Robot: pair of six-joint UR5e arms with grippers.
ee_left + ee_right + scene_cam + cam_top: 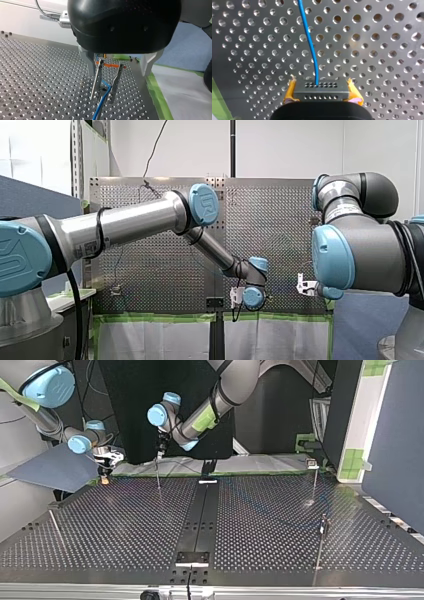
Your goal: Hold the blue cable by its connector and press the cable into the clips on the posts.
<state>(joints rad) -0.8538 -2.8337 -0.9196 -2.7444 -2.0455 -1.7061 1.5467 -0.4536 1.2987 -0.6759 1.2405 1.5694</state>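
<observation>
Right claw [322, 91], top view's left: yellow pads clamped on the connector [321, 95], blue cable [310, 45] leading off over the surface [374, 50]. Left claw [103, 97], mid-view: straddles the cable at the near post [158, 479]; whether it grips cannot be told. Far posts [315, 485], right: apparently bare, so most clipping is likely left.

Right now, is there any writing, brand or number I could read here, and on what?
"UR": embossed mark, faint, on the round blue cap at my left arm's elbow, front view.
White sticker on my left arm's silver tube: too blurred to read.
White label on my right arm's grey joint: too blurred.
Wrist and top views: none.
</observation>
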